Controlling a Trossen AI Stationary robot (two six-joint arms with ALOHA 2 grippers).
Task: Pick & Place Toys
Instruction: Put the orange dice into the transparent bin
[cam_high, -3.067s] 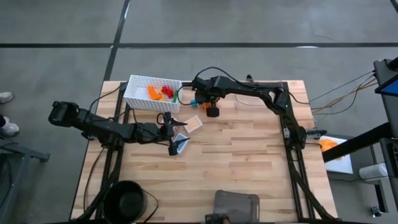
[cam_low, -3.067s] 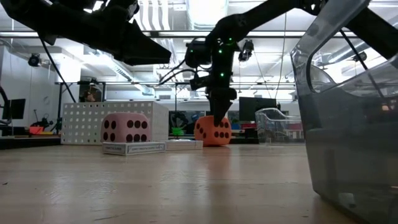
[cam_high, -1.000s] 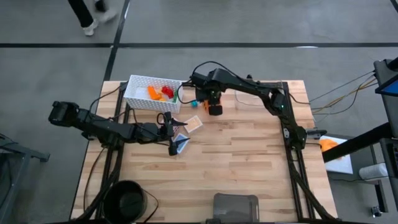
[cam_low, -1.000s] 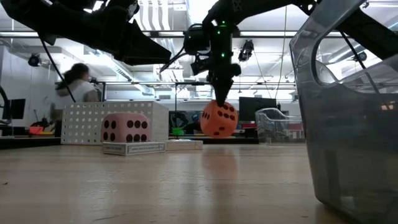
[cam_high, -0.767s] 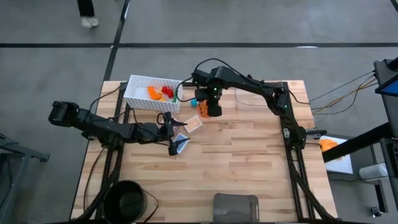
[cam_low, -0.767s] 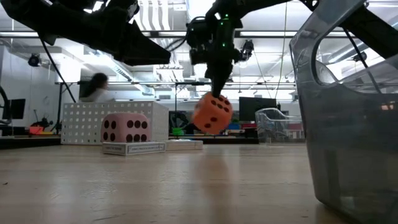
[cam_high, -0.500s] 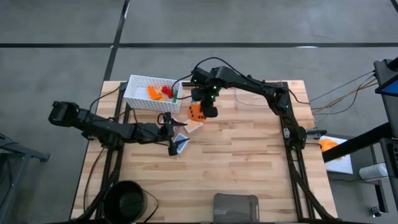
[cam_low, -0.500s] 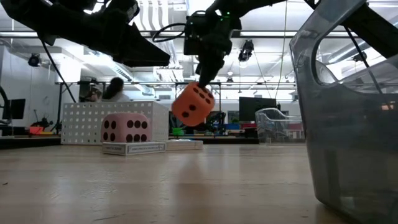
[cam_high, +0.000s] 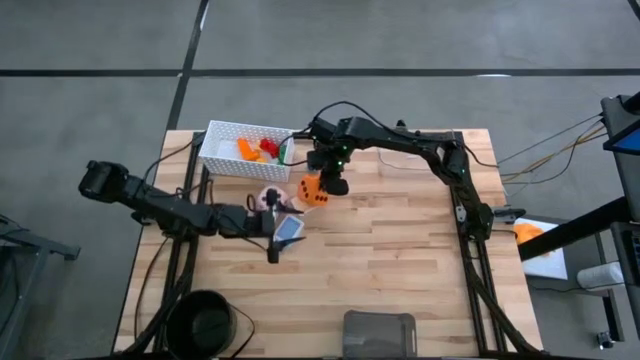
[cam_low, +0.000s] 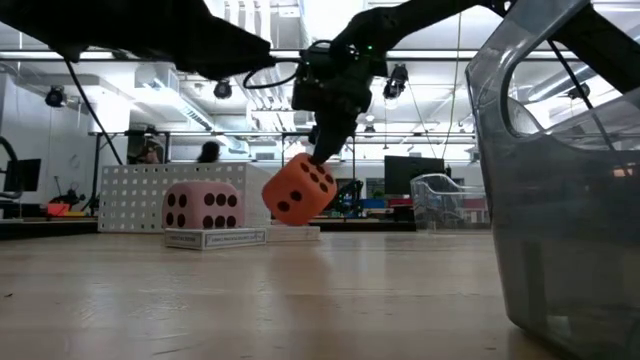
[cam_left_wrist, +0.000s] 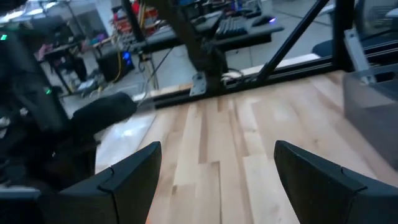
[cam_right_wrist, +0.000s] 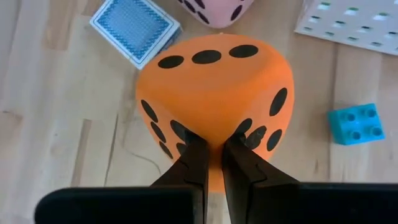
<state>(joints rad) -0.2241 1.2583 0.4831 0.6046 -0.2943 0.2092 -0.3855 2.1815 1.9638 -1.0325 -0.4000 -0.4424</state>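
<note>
**Orange die aloft in right fingers**

Reaching from the right, right fingers (cam_right_wrist: 214, 163) pinched tight on orange die (cam_low: 298, 188), hanging tilted above the surface (cam_high: 400, 250), near pink die (cam_high: 271, 196) and basket (cam_high: 225, 160). Stretched high above the surface, left fingers (cam_left_wrist: 214, 177) spread, grasping nothing.

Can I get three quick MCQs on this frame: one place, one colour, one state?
1. Where is the orange die?
A. In the basket
B. In the air above the table
C. On the blue card

2. What colour is the die resting by the basket?
A. Pink
B. Teal
C. Yellow

3. How is the right gripper?
A. Open, empty
B. Shut on the blue card
C. Shut on the orange die

Key: 1 B, the low view shows clear space between the die and the table. 2 A, the pink die sits next to the basket. 3 C, the right wrist view shows the fingers pinching the orange die.
</note>
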